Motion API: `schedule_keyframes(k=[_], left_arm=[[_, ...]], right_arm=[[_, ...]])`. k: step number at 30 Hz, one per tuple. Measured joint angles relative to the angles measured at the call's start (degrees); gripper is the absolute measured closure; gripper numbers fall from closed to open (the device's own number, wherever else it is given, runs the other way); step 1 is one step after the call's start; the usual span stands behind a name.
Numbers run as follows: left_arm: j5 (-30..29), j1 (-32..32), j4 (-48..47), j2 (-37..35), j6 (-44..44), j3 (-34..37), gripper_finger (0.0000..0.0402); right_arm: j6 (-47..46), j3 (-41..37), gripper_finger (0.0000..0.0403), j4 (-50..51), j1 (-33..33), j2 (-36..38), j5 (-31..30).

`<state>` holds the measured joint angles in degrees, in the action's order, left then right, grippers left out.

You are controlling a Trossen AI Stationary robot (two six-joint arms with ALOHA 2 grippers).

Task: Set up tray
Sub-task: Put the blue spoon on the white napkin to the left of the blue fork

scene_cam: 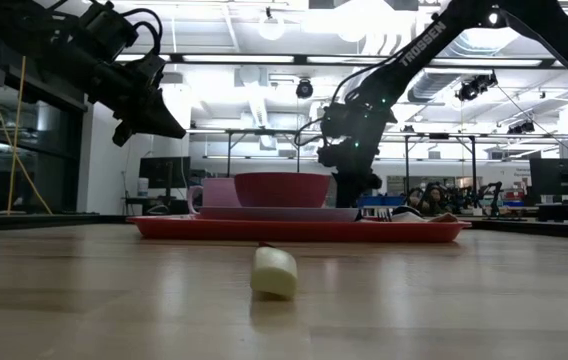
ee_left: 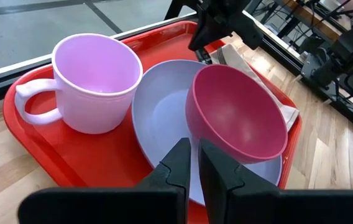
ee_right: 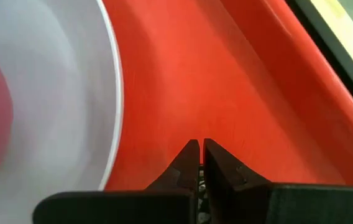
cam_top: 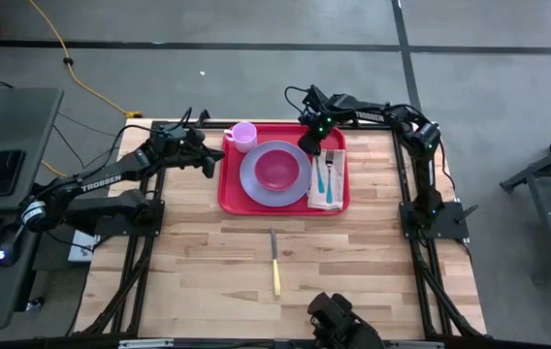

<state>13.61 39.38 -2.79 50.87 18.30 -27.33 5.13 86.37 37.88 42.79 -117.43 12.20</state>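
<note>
Tray (cam_top: 229, 190) sits at the far middle of the worktop (cam_top: 353, 262), carrying a lavender plate (cam_top: 252, 182) with a pink bowl (cam_top: 276, 168), a pink mug (cam_top: 243, 135) and a napkin with cutlery (cam_top: 327, 177). Left claw (cam_top: 211, 158) hovers just off the tray's left edge, arm reaching in high from the left, fingers narrowly parted and empty. Right claw (cam_top: 317, 131) points steeply down over the tray's far right corner, fingers closed on nothing, while a yellow-handled knife (cam_top: 275, 262) lies apart on the near worktop.
</note>
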Motion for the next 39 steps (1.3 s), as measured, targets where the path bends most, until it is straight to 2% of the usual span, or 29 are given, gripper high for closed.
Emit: schedule_keyframes(k=[9, 23, 28, 39], left_arm=[[0.0, 0.0, 0.0, 0.0, 0.0, 0.0, 0.0339], [-0.2, 0.0, 0.0, 0.0, 0.0, 0.0, 0.0339], [-0.2, 0.0, 0.0, 0.0, 0.0, 0.0, 0.0339], [-0.4, 0.0, 0.0, 0.0, 0.0, 0.0, 0.0339]], right_arm=[[0.3, 0.0, 0.0402, 2.7, 0.0, 0.0, -2.4], [-0.1, 0.3, 0.0403, 4.3, 0.0, 0.0, -2.5], [-0.1, 0.4, 0.0403, 3.3, 0.3, 0.1, -5.5], [-0.2, 0.9, 0.0403, 3.4, 2.0, 0.4, 0.0]])
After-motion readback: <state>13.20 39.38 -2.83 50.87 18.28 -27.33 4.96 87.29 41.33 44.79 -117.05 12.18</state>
